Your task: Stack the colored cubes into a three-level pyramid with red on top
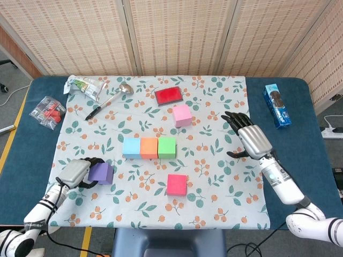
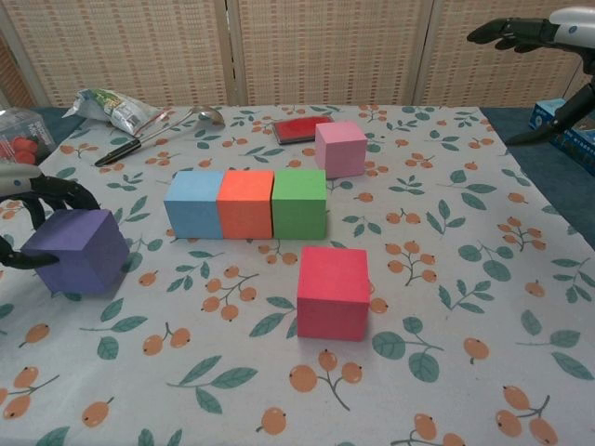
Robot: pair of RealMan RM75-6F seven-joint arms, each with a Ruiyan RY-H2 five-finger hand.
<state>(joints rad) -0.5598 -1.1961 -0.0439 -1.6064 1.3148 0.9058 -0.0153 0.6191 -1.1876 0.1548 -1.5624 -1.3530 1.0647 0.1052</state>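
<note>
Blue [image 1: 131, 148], orange [image 1: 149, 148] and green [image 1: 166, 147] cubes stand touching in a row mid-cloth. A pale pink cube [image 1: 182, 115] sits behind them, and a hot-pink cube [image 1: 177, 184] lies in front. At the back lies a flat red block [image 1: 169, 95]. My left hand [image 1: 75, 172] wraps its fingers [image 2: 51, 192] around the purple cube [image 2: 79, 251] at the front left. I cannot tell whether that cube is off the cloth. My right hand [image 1: 249, 138] hovers at the cloth's right edge with fingers spread, holding nothing.
A spoon [image 1: 110, 98] and a snack packet [image 1: 83, 85] lie at the back left. A clear bag of red pieces [image 1: 47, 111] sits on the blue table [image 1: 32, 144] beside them. A blue box [image 1: 276, 105] lies at the far right.
</note>
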